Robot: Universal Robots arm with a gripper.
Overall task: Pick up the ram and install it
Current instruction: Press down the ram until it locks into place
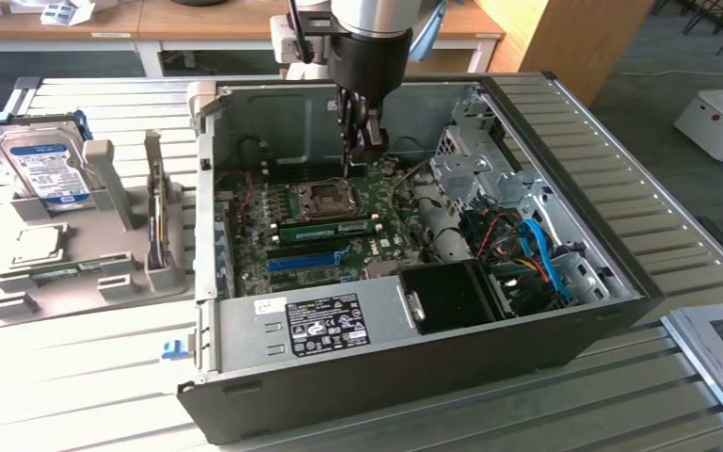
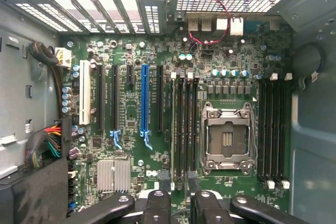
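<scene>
The gripper point(image 1: 364, 162) was seen lowered inside the open computer case point(image 1: 462, 363), its jaws only slightly apart and nothing held between them. Below the fingertips point(image 2: 192, 181), and apart from them, the ram point(image 1: 327, 227) was found lying along a memory slot of the motherboard point(image 2: 131, 129). It was flanked by the CPU socket point(image 1: 324, 198) and the blue slot point(image 1: 305, 259). Well outside the case, a hard drive point(image 1: 41, 165) was stood in a grey holder point(image 1: 123, 273).

Open computer case point(image 1: 462, 367) on a slatted table point(image 1: 86, 395)
The case lies on its side with its motherboard point(image 2: 131, 121) exposed, showing a metal processor socket point(image 2: 227, 136), a long blue slot point(image 2: 145, 98) and a small silver heat sink point(image 2: 114, 175). At the exterior view's left, a hard drive point(image 1: 45, 168) stands upright in a grey stand point(image 1: 86, 273).
</scene>
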